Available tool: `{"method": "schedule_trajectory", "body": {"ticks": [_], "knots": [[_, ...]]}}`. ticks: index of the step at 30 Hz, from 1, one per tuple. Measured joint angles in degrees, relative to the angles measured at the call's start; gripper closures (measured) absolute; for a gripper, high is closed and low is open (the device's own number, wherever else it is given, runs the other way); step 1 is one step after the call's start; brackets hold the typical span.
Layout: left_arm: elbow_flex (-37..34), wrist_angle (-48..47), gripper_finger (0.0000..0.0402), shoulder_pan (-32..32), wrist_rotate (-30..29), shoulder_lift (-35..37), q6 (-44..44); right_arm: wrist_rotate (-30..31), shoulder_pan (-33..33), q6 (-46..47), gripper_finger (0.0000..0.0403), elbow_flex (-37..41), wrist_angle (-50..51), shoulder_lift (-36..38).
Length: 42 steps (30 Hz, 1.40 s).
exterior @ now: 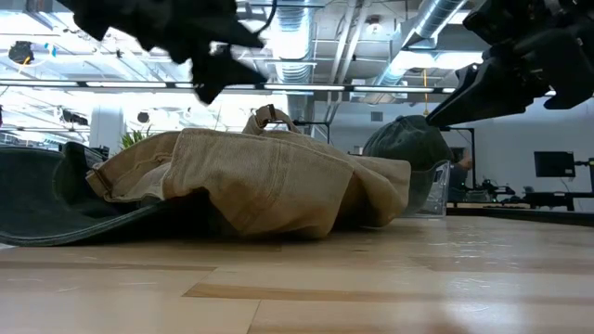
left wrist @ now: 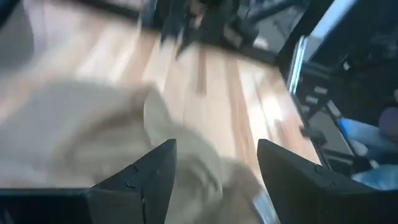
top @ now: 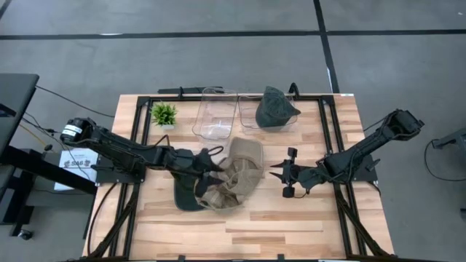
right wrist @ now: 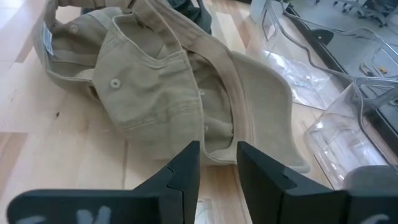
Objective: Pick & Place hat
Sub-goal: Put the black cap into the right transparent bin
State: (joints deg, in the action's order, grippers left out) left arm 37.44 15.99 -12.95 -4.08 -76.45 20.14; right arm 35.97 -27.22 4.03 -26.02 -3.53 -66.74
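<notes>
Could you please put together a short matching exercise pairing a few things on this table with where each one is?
Things:
1. tan hat
2. green hat
3. plant
4. left gripper

Places:
A. in the right-hand clear bin
B. near the table's far left corner
C. lying mid-table, between the two grippers
D. above the tan hat's left side, fingers apart

Pairs: 1-C, 2-A, 3-B, 4-D
</notes>
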Motion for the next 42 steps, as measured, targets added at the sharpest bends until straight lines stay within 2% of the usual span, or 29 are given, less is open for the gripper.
{"method": "schedule_trajectory", "body": {"ticks": [6, 9, 12, 17, 21, 24, 30, 38, 42], "knots": [[0.01, -19.67, 0.0179, -1.75, 1.17, 4.21, 13.92, 0.0, 0.0, 0.02, 0.0305, 0.0, -0.02, 0.0], [0.01, -25.95, 0.0179, -3.13, 2.96, 6.29, 20.48, 0.0, 0.0, 0.02, 0.0305, 0.0, -0.02, 0.0], [0.01, -27.65, 0.0179, -5.12, 5.24, 7.86, 26.77, 0.0, 0.0, 0.02, 0.0305, 0.0, -0.29, 0.0], [0.01, -27.65, 0.0179, -9.48, 12.67, 9.4, 36.89, 0.0, 0.0, 0.04, 0.0305, 0.0, -0.39, 0.0], [0.01, -27.63, 0.0179, -13.3, 14.58, 10.65, 40.23, -0.07, 0.0, 0.37, 0.0305, 0.0, -0.39, 0.0], [0.01, -27.61, 0.0179, -14.98, 13.44, 11.45, 41.34, -0.07, 0.0, 0.48, 0.0305, 0.0, -0.38, 0.0], [0.01, -29.85, 0.0179, -15.71, 3.82, 12.42, 48.64, -0.09, 0.0, 0.48, 0.0305, -0.01, -0.39, 0.0], [-0.01, -43.77, 0.0179, -20.04, 2.57, 12.56, 62.14, -0.11, 0.0, 0.48, 0.0305, -0.02, -0.39, 0.0], [-0.01, -44.58, 0.0179, -23.16, 1.41, 12.78, 68.9, -0.08, 0.0, 0.48, 0.0305, -0.02, -0.42, 0.0]]}}
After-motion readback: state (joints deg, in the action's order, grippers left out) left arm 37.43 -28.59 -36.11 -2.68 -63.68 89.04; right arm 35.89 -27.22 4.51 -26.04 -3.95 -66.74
